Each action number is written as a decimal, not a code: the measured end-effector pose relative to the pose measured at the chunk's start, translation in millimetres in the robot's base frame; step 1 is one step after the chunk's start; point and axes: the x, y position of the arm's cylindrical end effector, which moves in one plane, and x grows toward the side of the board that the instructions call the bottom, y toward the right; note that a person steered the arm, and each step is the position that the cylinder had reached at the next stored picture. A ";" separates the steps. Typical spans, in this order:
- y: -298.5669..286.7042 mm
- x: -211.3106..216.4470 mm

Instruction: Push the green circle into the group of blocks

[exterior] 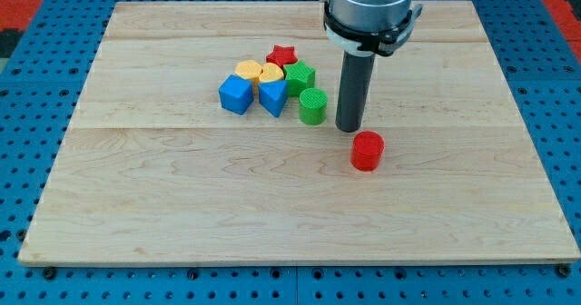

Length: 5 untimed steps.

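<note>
The green circle (312,105) stands on the wooden board, at the right edge of the group of blocks, close to the blue triangle-like block (272,97) and below the green star-shaped block (299,76). The group also holds a blue cube (236,94), two yellow blocks (249,70) (270,73) and a red star (282,55). My tip (349,127) is just to the right of the green circle, with a small gap between them. A red circle (368,151) stands apart, just below and right of my tip.
The wooden board (182,196) lies on a blue pegboard surface (36,69). The arm's dark body (370,10) hangs over the board's top middle.
</note>
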 end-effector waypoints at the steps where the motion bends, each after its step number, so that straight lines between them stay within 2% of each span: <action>1: -11.4 -13.2; 3: -35.6 -28.9; 5: 91.4 75.1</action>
